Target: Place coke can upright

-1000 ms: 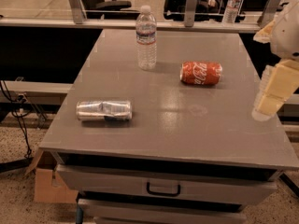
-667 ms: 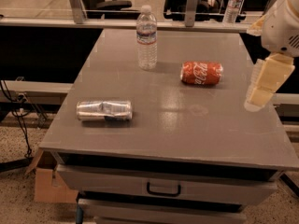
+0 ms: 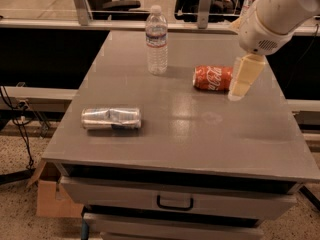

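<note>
The coke can (image 3: pixel 212 78) is red with white script and lies on its side at the back right of the grey table (image 3: pixel 190 134). My gripper (image 3: pixel 240 84) hangs from the white arm at the upper right. It is just to the right of the can and overlaps the can's right end in this view. I cannot tell whether it touches the can.
A clear water bottle (image 3: pixel 156 41) stands upright at the back, left of the coke can. A crushed silver can (image 3: pixel 111 118) lies on its side at the front left. Drawers (image 3: pixel 174 203) sit below the table's front edge. A cardboard box (image 3: pixel 50 199) is on the floor at the left.
My arm and gripper have moved left from beyond the table's right edge, up to the right end of the coke can. The can, the bottle and the silver can have not moved.
</note>
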